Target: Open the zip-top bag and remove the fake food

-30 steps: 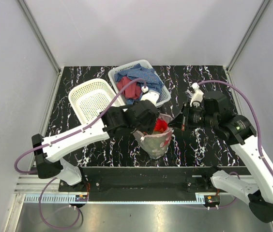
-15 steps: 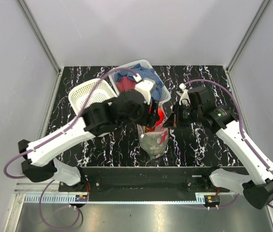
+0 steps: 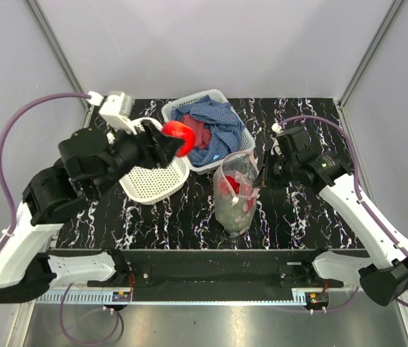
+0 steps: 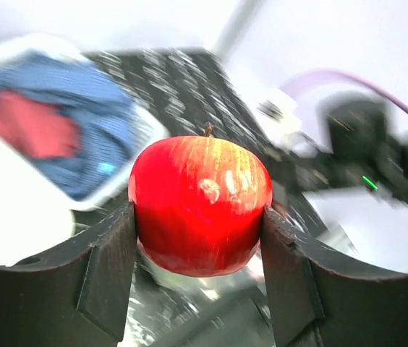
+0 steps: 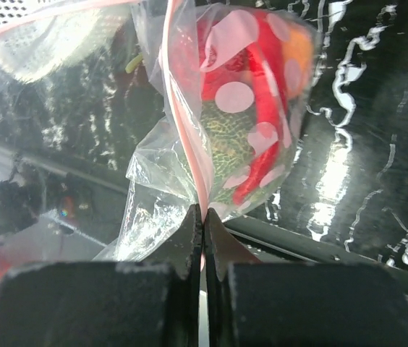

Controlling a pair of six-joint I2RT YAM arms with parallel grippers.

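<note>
Toward the middle of the counter's (image 3: 298, 224) near edge the zip-top bag (image 3: 234, 199) stands propped up, its long axis running from the near edge up and away, mouth at the far, upper end. The right end effector (image 5: 204, 224), just right of that mouth, is pinched fully closed on the pink zip strip and keeps the opening lifted. More fake food (image 5: 262, 108) shows through the dotted plastic: red pieces and one orange one. Farther back and well to the left, the left end effector (image 3: 169, 142) hangs raised off the counter with its jaws partly spread around a red apple (image 4: 200, 210), gripped on both sides. It sits over the far right rim of the empty white basket (image 3: 150, 177), beside the basket of cloths (image 3: 197, 96) at the far edge. The drop point probably lies straight below, and the bag's mouth lies right of and nearer than this arm, which is the free one to return
</note>
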